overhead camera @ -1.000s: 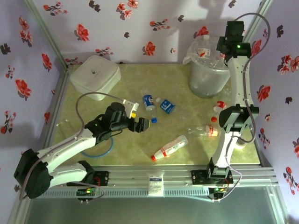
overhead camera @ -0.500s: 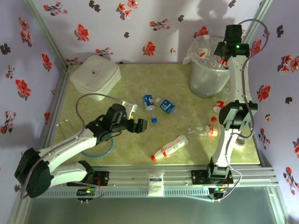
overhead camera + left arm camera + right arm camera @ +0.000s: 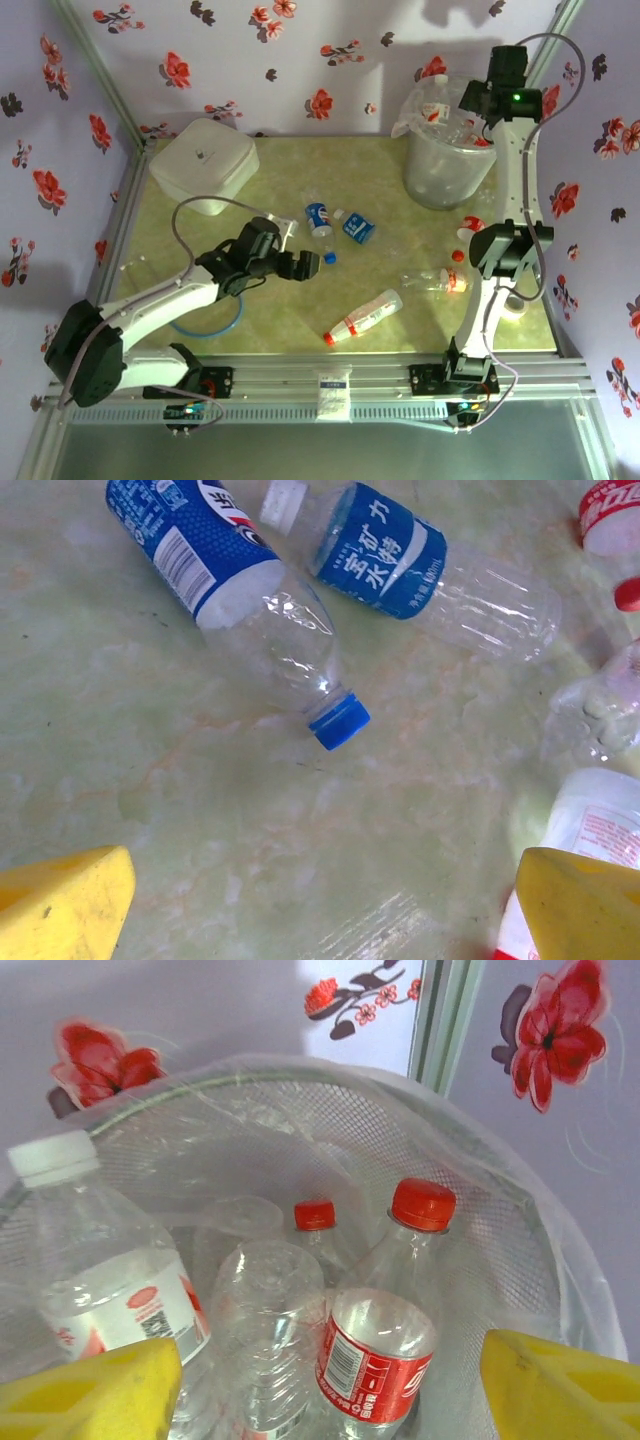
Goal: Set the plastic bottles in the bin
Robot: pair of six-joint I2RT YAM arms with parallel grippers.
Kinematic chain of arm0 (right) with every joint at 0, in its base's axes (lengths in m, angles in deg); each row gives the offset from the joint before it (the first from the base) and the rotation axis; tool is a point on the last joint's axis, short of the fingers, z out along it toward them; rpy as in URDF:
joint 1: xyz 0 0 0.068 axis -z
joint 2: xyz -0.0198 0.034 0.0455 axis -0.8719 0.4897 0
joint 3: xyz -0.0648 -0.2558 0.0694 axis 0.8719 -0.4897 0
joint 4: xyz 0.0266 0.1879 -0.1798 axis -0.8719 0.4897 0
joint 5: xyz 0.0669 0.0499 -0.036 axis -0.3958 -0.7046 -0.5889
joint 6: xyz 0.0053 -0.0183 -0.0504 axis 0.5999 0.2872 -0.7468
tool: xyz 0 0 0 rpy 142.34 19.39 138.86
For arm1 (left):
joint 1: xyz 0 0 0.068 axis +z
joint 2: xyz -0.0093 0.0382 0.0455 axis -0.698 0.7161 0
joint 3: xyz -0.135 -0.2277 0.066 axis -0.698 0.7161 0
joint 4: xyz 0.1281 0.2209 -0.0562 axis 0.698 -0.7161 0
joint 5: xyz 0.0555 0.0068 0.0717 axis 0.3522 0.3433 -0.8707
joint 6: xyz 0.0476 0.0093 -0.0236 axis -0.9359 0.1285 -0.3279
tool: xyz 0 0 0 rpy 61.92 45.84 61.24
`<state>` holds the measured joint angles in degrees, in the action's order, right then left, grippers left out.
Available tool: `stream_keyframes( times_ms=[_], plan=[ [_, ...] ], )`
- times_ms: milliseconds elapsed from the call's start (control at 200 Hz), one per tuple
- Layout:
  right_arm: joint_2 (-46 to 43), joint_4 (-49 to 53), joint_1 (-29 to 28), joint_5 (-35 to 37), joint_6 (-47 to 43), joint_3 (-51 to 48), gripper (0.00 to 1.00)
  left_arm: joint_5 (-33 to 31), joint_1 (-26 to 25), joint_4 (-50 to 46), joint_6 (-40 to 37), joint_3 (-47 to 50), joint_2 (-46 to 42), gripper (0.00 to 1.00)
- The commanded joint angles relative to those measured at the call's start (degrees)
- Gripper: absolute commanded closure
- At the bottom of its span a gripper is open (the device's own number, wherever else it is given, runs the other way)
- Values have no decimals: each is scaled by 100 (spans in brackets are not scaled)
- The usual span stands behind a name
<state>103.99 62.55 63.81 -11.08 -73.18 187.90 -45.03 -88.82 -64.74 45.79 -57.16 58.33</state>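
Bin (image 3: pixel 330 1120) holds several bottles (image 3: pixel 385 1345) (two red caps, one white), right tool (image 3: pixel 330 1360) above it spread wide, empty; left tool (image 3: pixel 325 880), open and empty, low over counter (image 3: pixel 150 760), blue-capped bottle (image 3: pixel 262 610) lying just ahead.

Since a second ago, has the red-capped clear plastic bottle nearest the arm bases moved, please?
No; the bottle sits unchanged relative to the white lidded box.

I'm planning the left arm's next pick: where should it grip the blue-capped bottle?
Probably take the blue-capped bottle by its clear body near the cap, from above, fingers closing across its width: it lies flat, and the neighbouring bottle sits nearer its label.
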Motion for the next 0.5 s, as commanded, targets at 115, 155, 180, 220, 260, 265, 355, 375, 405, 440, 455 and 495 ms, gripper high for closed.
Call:
stream_keyframes(
  times_ms=[115, 155, 180, 220, 260, 265, 355, 375, 405, 440, 455, 495],
  plan=[
    [-531, 531, 8, -1105, -44, 163, 19, -631, 83, 50, 802, -599, 761, 3],
    [-693, 543, -34, -1331, -44, -37, 19, -647, 87, 67, 936, -738, 963, 4],
    [-817, 531, -76, -1478, -71, -206, 18, -665, 83, 69, 1034, -829, 1097, 4],
    [-1055, 458, -164, -1654, -115, -536, 18, -746, 87, 48, 1168, -989, 1317, 4],
    [-1329, 301, -264, -1823, -142, -959, 18, -797, 76, 16, 1277, -1162, 1541, 5],
    [-1379, 273, -276, -1846, -145, -1031, 18, -802, 77, 10, 1293, -1187, 1568, 5],
    [-2120, -247, -422, -2193, -94, -2221, 18, -994, 74, -186, 1543, -1608, 2044, 7],
    [-2273, -349, -437, -2271, -69, -2443, 18, -1039, 78, -237, 1581, -1699, 2138, 7],
    [-2493, -481, -453, -2401, -7, -2772, 17, -1090, 79, -301, 1640, -1825, 2262, 8],
    [-2747, -638, -461, -2545, 59, -3129, 17, -1180, 78, -352, 1709, -1958, 2410, 8],
    [-2844, -700, -463, -2613, 90, -3292, 17, -1235, 79, -379, 1730, -2007, 2465, 9],
    [-3116, -854, -463, -2747, 160, -3685, 17, -1338, 75, -431, 1781, -2124, 2598, 10]
  ],
)
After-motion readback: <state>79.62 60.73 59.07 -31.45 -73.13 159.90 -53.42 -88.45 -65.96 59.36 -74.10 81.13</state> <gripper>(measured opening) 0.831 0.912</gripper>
